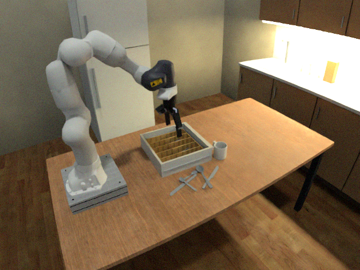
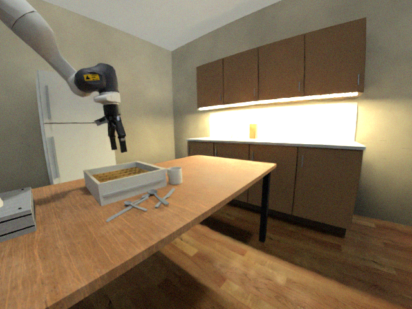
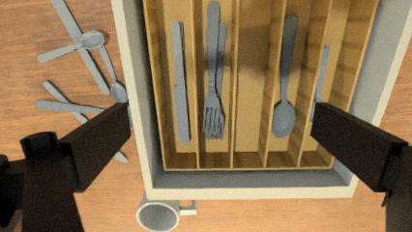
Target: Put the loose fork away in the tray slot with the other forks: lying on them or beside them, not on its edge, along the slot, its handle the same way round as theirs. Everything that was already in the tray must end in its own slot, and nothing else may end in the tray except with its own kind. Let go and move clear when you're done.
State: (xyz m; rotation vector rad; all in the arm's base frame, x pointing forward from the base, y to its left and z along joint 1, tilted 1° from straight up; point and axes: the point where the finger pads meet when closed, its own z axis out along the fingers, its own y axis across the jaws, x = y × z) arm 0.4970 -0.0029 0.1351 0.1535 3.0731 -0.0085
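The white tray [image 1: 185, 163] [image 2: 132, 188] [image 3: 242, 191] with wooden slots stands mid-table. In the wrist view two grey forks [image 3: 214, 72] lie flat along the second slot from the left, one partly over the other, both with tines toward the bottom of the view. A knife [image 3: 180, 82] lies in the slot to their left. A spoon [image 3: 284, 97] and a smaller piece [image 3: 320, 77] lie in slots to the right. My gripper [image 1: 174, 129] [image 2: 118, 147] [image 3: 220, 119] is wide open and empty, hanging above the tray over the fork slot.
Several loose spoons and knives [image 1: 194, 178] [image 2: 143, 203] [image 3: 82, 63] lie crossed on the table in front of the tray. A white mug [image 1: 220, 150] [image 2: 174, 175] [image 3: 157, 217] stands at the tray's corner. The robot base [image 1: 93, 183] sits on the table's left.
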